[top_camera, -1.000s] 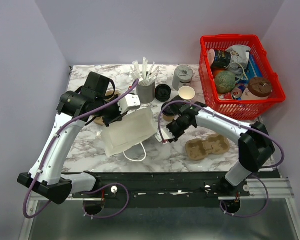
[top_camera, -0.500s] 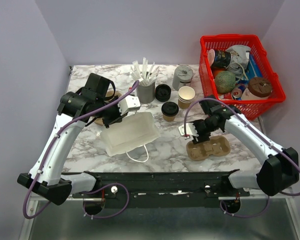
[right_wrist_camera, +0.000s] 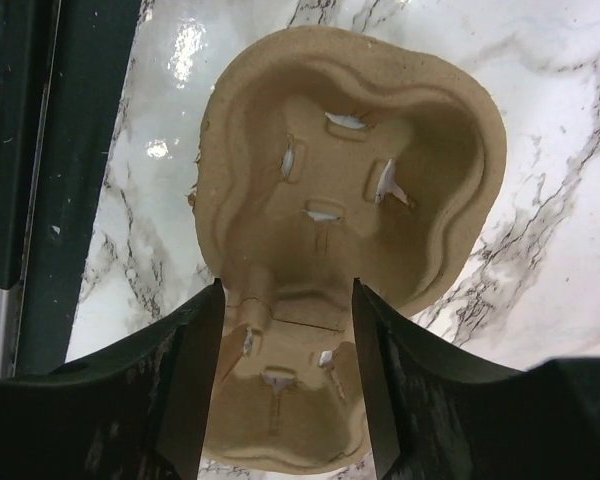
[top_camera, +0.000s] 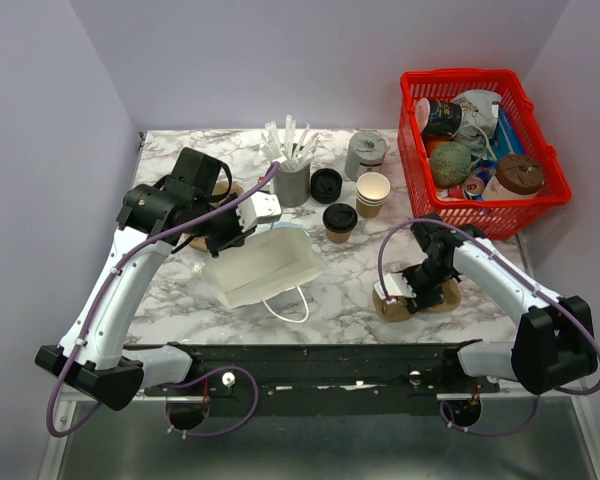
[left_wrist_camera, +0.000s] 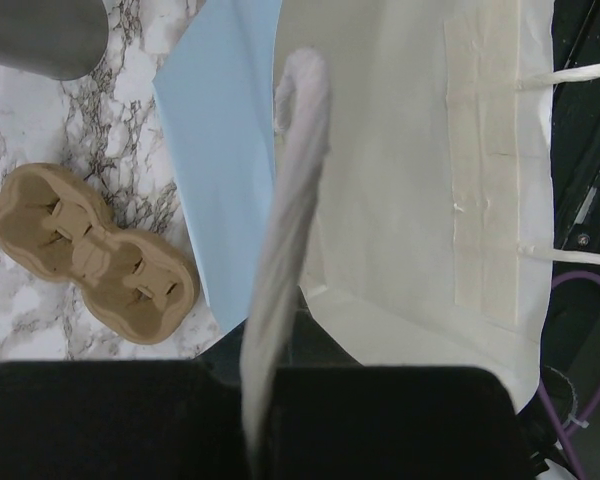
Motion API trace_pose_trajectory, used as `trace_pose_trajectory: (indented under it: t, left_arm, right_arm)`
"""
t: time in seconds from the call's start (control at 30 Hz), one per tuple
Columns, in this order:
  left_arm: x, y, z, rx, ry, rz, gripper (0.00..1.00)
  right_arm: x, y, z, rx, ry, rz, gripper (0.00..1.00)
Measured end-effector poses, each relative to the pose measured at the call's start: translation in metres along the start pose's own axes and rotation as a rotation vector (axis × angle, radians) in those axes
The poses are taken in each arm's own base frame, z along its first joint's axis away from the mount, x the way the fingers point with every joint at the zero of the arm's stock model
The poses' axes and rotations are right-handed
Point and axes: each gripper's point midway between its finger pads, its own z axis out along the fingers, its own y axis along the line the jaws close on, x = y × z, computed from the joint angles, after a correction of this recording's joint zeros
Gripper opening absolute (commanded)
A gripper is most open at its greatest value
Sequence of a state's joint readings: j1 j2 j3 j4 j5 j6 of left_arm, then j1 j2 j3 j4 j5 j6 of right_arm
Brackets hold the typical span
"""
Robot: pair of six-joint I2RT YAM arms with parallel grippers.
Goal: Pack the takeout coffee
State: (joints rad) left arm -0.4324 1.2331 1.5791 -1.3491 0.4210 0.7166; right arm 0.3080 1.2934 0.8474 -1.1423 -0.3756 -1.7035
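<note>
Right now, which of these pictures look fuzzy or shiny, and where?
Left wrist view: the white handle is so close to the camera that it looks fuzzy, while the bag behind it is sharp. Right wrist view: bright glare spots shine on the marble table, and the cup tray looks crisp. Top view: the light is even and the shadows are soft.
</note>
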Motion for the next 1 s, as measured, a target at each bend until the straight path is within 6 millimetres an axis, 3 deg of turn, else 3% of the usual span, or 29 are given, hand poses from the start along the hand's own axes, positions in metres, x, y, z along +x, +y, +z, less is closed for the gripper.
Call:
trace_pose_trajectory:
  t: [0.8,1.0]
  left_arm:
    - [0.002,-0.001,0.002,0.006,0.006,-0.008,0.0]
    - [0.002,-0.001,0.002,0.006,0.006,-0.008,0.0]
  right_arm:
    - [0.02,-0.011,0.003,0.025,0.052,0.037,0.55]
    - [0.022,-0.003,0.008,0.023,0.061,0.044,0.56]
